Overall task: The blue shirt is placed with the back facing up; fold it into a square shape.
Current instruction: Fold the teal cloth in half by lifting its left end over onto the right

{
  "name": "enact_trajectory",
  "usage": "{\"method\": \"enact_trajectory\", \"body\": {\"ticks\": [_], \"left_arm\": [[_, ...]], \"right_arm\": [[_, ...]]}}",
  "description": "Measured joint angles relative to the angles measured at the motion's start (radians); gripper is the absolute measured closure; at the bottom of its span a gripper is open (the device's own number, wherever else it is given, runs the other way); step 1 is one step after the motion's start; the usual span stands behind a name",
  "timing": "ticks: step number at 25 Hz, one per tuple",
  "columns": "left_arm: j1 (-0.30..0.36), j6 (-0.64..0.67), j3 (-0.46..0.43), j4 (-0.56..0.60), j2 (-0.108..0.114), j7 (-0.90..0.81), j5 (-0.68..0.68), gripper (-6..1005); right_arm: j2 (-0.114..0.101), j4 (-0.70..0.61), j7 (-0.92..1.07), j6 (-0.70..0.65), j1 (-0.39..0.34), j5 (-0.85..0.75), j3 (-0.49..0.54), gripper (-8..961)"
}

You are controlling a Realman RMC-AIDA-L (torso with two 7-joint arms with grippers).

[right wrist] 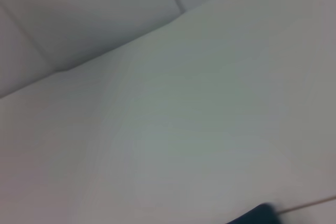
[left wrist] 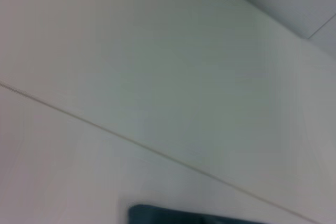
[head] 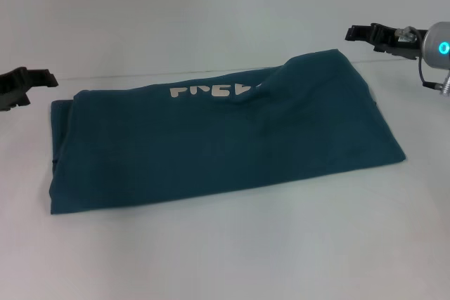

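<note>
The blue shirt (head: 211,145) lies on the white table (head: 225,258), folded into a wide rectangle. Along the far fold, the tops of its white letters (head: 211,91) show. The right end of the shirt is humped up toward the back. My left gripper (head: 31,88) hovers open just off the shirt's far left corner and holds nothing. Beyond the shirt's far right corner, my right gripper (head: 360,35) is raised and open, also holding nothing. Each wrist view catches only a dark corner of the shirt (left wrist: 173,216) (right wrist: 254,216).
A thin seam line (left wrist: 131,140) crosses the white tabletop behind the shirt. A pale wall (right wrist: 105,9) rises past the table's far edge. Bare table surrounds the shirt on all sides.
</note>
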Motion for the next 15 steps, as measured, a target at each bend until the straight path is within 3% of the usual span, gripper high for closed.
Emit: {"method": "enact_trajectory", "body": {"ticks": [2,6,10,11,12,15], "left_arm": [[0.030,0.036,0.001,0.039,-0.007,0.014,-0.066,283],[0.081,0.103,0.001,0.098,-0.019,0.030,-0.165,287],[0.122,0.176,0.002,0.119,-0.022,0.035,-0.221,291],[0.130,0.191,0.001,0.120,-0.022,0.036,-0.231,292],[0.142,0.211,0.000,0.120,-0.022,0.037,-0.248,293],[0.191,0.265,-0.001,0.121,-0.023,0.046,-0.328,294]], "right_arm": [[-0.002,-0.054,-0.012,-0.095,-0.030,0.040,0.003,283],[-0.007,-0.097,-0.083,-0.270,-0.066,0.143,0.003,239],[-0.014,-0.097,-0.137,-0.424,-0.090,0.159,0.004,227],[-0.015,-0.107,-0.159,-0.514,-0.116,0.170,0.014,224],[-0.015,-0.107,-0.159,-0.514,-0.116,0.170,0.014,224],[-0.011,-0.155,-0.223,-0.709,-0.204,0.233,0.057,224]]}}
